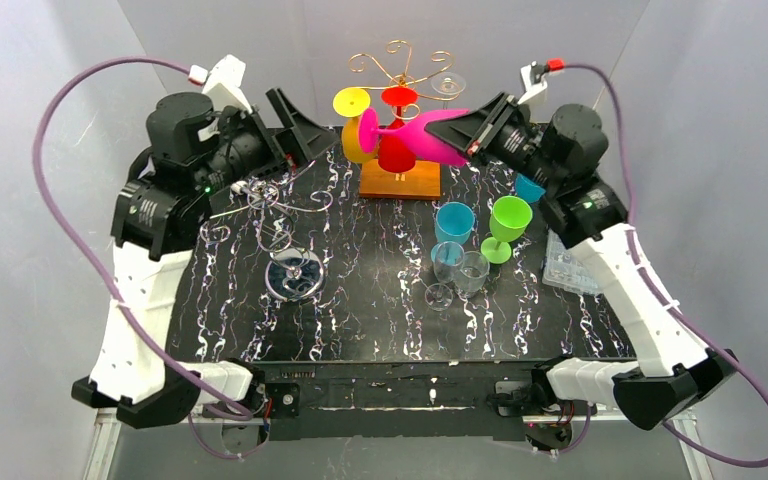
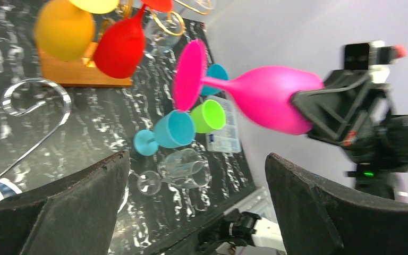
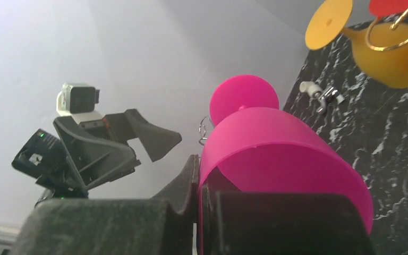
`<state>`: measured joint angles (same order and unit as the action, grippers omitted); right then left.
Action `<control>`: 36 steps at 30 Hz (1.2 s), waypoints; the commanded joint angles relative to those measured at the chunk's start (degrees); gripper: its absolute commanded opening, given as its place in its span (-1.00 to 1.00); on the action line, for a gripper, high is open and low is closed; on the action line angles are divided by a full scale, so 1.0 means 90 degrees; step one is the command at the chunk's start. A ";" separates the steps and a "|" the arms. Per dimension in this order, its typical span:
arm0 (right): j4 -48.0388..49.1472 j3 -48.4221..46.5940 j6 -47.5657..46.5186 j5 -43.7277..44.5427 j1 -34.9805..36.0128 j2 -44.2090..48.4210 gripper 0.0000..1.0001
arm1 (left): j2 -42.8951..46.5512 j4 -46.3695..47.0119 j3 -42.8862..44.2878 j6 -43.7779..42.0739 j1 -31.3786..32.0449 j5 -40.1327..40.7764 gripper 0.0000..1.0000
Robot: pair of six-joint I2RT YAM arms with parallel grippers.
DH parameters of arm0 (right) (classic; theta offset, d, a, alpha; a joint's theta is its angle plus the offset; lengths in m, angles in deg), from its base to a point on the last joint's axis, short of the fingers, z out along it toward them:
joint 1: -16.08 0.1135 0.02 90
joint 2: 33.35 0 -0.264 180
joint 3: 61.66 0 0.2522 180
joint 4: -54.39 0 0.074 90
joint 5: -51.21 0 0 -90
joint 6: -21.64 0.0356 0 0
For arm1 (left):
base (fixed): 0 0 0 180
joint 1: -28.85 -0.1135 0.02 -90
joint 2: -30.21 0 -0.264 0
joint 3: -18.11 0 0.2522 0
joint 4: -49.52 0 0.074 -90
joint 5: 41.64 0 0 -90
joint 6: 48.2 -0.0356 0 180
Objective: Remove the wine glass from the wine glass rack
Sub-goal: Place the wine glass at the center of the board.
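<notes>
Pink wine glass (image 1: pixel 415 130) hangs horizontal in the air, off the rack (image 1: pixel 412 183) and just in front of it, above the table (image 1: pixel 380 300). Long axis runs left-right: foot points left, bowl mouth right. Right gripper (image 1: pixel 468 130) is clamped on the bowl rim. Left gripper (image 1: pixel 298 128) is spread wide and empty, left of the rack.

The top view looks down from above and behind both arms (image 1: pixel 145 290), far enough to take in the whole worktop (image 1: pixel 380 330). The left wrist view sits high, looking between its own fingers (image 2: pixel 69 212) across the worktop at the pink glass (image 2: pixel 271 95), which all three views share; the right wrist view, hard against that glass, faces back at the left hand (image 3: pixel 149 151).
</notes>
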<state>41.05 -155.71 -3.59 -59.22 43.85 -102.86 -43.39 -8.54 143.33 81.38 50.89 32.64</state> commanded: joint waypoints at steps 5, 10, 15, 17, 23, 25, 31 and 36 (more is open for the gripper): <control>-0.4469 -0.2759 -0.2608 0.1111 -0.0018 -0.0525 -0.97 | 0.0731 -0.1101 0.0153 -0.0984 0.0012 0.1213 0.97; -0.6176 -0.3757 -0.3263 0.2462 -0.0019 -0.0685 -0.97 | 0.0926 -0.1184 0.0023 -0.1167 0.0012 0.1255 0.97; -0.7426 -0.4168 -0.3554 0.4026 -0.0019 -0.0651 -0.97 | 0.0922 -0.1228 0.0105 -0.1299 0.0014 0.1165 0.97; -0.7794 -0.4155 -0.3568 0.4427 -0.0019 -0.0521 -0.97 | 0.0915 -0.1232 0.0136 -0.1350 0.0012 0.1134 0.97; -0.8708 -0.3856 -0.3413 0.5115 -0.0019 -0.0141 -0.97 | 0.0878 -0.1201 0.0009 -0.1382 0.0012 0.0919 0.97; -0.8866 -0.3464 -0.3355 0.5182 -0.0019 -0.0030 -0.97 | 0.0892 -0.1134 -0.0105 -0.1379 0.0012 0.0885 0.97; -0.8644 -0.1830 -0.3224 0.5067 -0.0019 0.0201 -0.97 | 0.0701 -0.1082 -0.0160 -0.1423 0.0028 0.0534 0.97; -0.8048 -0.0554 -0.3186 0.4999 -0.0020 0.0265 -0.97 | 0.0553 -0.1081 -0.0138 -0.1601 0.0120 0.0128 0.96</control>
<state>-35.88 -166.84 -33.38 -14.98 43.83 -100.44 -37.95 -18.92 142.17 69.14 51.17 37.64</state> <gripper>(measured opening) 0.044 0.981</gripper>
